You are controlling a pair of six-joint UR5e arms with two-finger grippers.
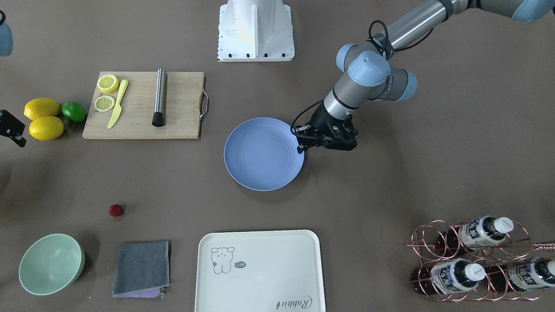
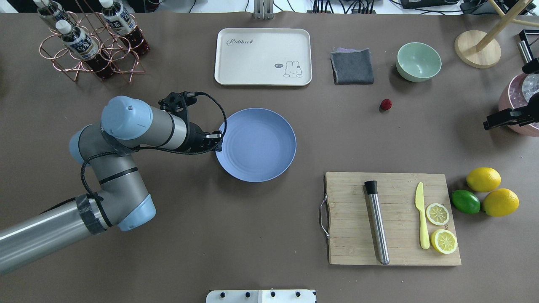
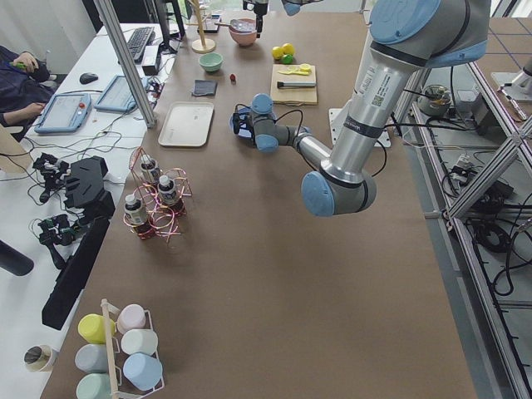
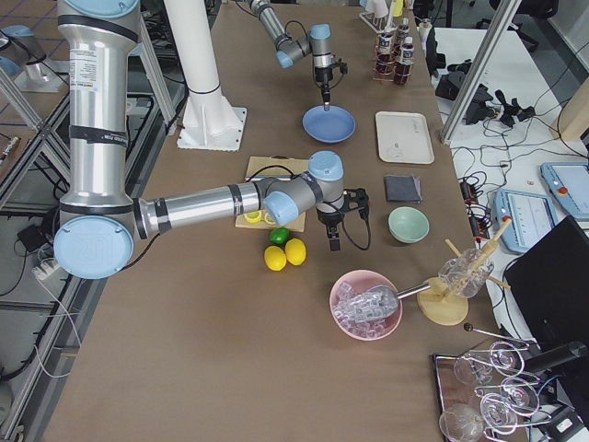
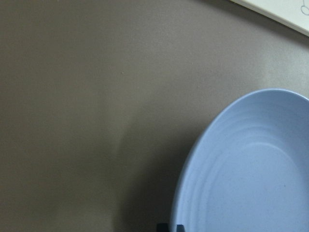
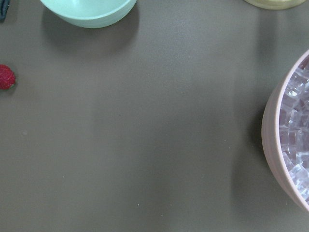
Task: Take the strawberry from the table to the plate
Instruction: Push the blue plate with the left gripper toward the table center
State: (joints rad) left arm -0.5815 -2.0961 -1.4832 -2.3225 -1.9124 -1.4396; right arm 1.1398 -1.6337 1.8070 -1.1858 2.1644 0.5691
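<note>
Strawberry point(image 1: 115, 210) lying on the counter point(image 1: 390, 182) near the mint bowl point(image 1: 51, 263), left gripper point(image 1: 300, 149) clenched on the plate point(image 1: 260, 169) rim, right gripper point(image 2: 490, 123) wide open

Strawberry point(image 6: 6, 77) running off left edge of right wrist view; plate point(image 5: 251, 164) being cropped right and bottom in left wrist view; left gripper point(image 5: 170, 227) barely showing there, spread unreadable.

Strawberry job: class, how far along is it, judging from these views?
Done: nothing yet; the strawberry lies on the table near the green bowl, and the plate is bare. In hand: the plate; the left gripper holds the plate's rim, the right gripper apart from the berry. Left: grasp, carry, place.
</note>
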